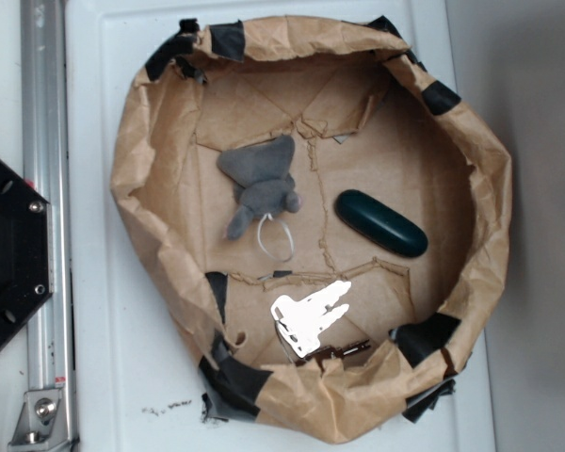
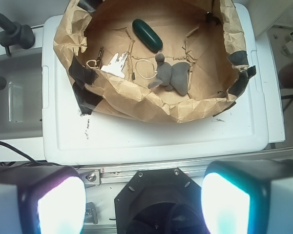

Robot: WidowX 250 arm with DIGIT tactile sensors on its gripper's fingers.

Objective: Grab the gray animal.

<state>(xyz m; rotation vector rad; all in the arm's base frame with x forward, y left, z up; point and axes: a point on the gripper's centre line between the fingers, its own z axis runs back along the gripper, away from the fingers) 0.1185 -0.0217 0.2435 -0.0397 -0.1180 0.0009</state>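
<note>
Hanging well back from the paper nest, the claw shows its two fingers spread wide at the bottom of the wrist view, with nothing between them. The gray elephant lies on the floor of the crumpled brown paper nest, ears toward the far wall, with its white string loop trailing beside it. I judge the main risks to be the raised paper wall catching a finger on the way in, and the claw snagging only the loop or a floppy ear, so the soft toy slips out. A dark green case and a white key-shaped piece lie near enough to be bumped. Everything sits on a white worktop, a metal rail along one side.
</note>
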